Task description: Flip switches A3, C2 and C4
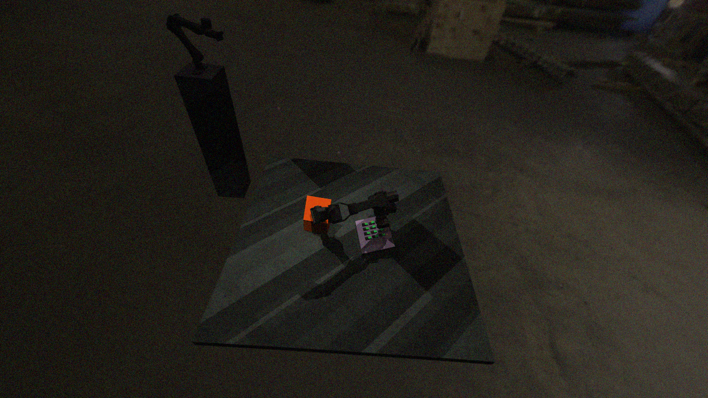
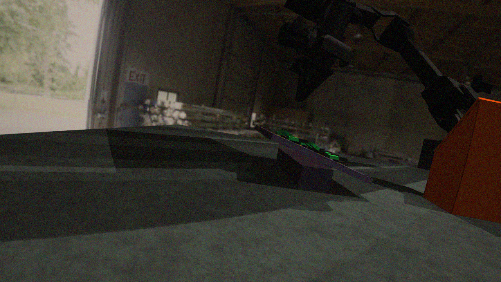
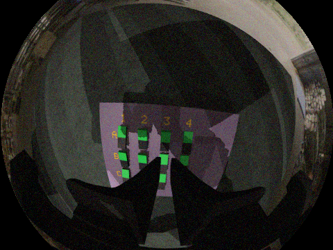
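The pinkish panel is tilted and carries rows of black switches with green parts. Switch A3 shows its green part at the far end and black at the near end; which end is raised is hard to tell. C2 is hidden behind the left finger and C4 behind the right finger. Switch B3 and switch C3 show by the fingertips in the wrist view. My gripper is shut but for a narrow gap, with nothing between the fingers, and hangs above the panel without touching it.
An orange block stands beside the arm's base, to the left of the panel in the top view. A tall black pedestal with another dark arm stands beyond the table. Shadows cross the panel and table.
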Motion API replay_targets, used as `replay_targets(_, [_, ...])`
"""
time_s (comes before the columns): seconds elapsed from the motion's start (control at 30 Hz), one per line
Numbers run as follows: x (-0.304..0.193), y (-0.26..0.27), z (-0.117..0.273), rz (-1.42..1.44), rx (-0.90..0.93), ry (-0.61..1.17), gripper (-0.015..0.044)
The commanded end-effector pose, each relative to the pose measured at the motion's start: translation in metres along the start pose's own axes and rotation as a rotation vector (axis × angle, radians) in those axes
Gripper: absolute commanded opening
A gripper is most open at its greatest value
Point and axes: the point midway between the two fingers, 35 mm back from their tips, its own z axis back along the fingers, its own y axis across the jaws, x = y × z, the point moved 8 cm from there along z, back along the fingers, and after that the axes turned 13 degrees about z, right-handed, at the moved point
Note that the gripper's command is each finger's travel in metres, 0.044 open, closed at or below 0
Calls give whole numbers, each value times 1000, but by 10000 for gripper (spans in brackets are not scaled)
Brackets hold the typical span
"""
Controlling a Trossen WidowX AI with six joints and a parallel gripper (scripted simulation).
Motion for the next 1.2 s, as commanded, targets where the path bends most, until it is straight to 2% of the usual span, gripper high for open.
replay_targets(0.0, [3, 0, -28, 8, -2, 23, 0])
replay_targets(0.07, [4, -1, -39, 8, 0, 31, 0])
replay_targets(1.17, [3, -1, -63, 8, -1, 31, 0])
